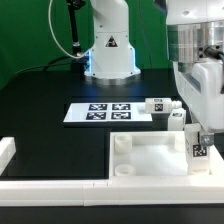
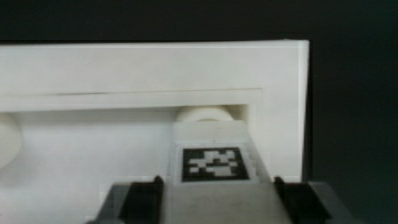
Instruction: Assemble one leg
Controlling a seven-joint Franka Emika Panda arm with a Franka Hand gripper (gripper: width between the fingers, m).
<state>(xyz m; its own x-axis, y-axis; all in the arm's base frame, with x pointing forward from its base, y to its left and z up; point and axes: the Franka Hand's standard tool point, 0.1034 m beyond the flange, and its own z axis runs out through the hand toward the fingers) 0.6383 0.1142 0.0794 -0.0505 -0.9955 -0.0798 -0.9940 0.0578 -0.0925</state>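
Note:
My gripper [image 1: 200, 140] is shut on a leg [image 1: 199, 148], a small white squarish post with a black-and-white tag, held upright over the right end of the large flat white panel [image 1: 150, 155]. In the wrist view the leg [image 2: 214, 160] runs between my two dark fingers [image 2: 139, 200], its far end over a round corner socket [image 2: 208, 113] of the panel [image 2: 125, 70]. Whether the leg touches the socket I cannot tell. Two more legs [image 1: 160, 105] [image 1: 176, 117] lie on the black table behind the panel.
The marker board [image 1: 100, 112] lies flat in the middle of the table. The white tray wall [image 1: 50, 180] runs along the front and the exterior view's left. The robot base [image 1: 108, 55] stands at the back.

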